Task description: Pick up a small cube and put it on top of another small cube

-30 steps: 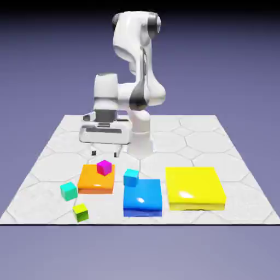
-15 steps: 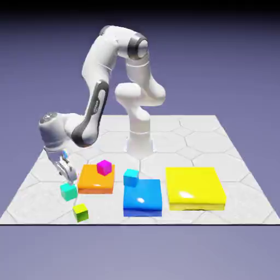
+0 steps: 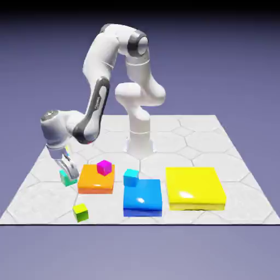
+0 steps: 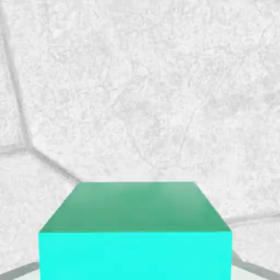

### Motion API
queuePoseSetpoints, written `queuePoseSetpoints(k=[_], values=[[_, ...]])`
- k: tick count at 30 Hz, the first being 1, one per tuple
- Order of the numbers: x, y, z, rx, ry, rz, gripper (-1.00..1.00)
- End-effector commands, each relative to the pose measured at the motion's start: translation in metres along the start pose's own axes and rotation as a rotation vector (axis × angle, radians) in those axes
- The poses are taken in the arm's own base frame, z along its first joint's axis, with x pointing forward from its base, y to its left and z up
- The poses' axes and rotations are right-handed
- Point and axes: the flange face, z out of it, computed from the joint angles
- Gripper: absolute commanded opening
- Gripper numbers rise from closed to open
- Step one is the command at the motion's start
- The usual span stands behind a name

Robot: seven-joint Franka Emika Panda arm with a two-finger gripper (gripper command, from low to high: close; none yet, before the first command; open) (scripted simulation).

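From where I stand, the white arm (image 3: 98,98) bends over toward the exterior view's left side, its hand angled down close to the surface (image 3: 191,139). The gripper (image 3: 71,178) has closed on the turquoise cube (image 4: 135,254), its fingers drawn in against the block and no farther. In the hand view that cube fills the bottom middle, large, one face bright and the other a duller green, with a pale sliver of finger peeking out at each side. In the exterior view it sits partly hidden behind the fingers, just beside the orange block (image 3: 97,183), on that block's left. Whether it touches the surface or is slightly raised, I can't tell.

The orange block is low and flat, and a magenta cube (image 3: 104,168) stands at its far edge, toward the right. Nearer to me, a small yellow-green cube (image 3: 81,213) rests on the surface, well apart from the gripper. Around the middle there's a glossy blue block (image 3: 142,198), with a light blue cube (image 3: 130,178) by its far left corner. Over on the right lies a yellow block (image 3: 194,188), the broadest of the lot. The arm's base (image 3: 140,139) stands at the far side.
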Motion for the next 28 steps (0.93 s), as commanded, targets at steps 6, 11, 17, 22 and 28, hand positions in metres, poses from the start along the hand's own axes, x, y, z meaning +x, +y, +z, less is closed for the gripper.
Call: queuePoseSetpoints(k=[6,11,17,22,28], values=[[-0.041,0.037,-0.028,0.007,-0.032,0.06,-1.0],[-0.071,0.072,-0.047,0.01,-0.021,0.108,-1.0],[-0.101,0.116,-0.059,0.011,0.039,0.175,-1.0],[-0.098,0.113,-0.013,0.012,0.036,0.174,-1.0],[-0.097,0.114,-0.001,0.012,0.037,0.174,1.0]])
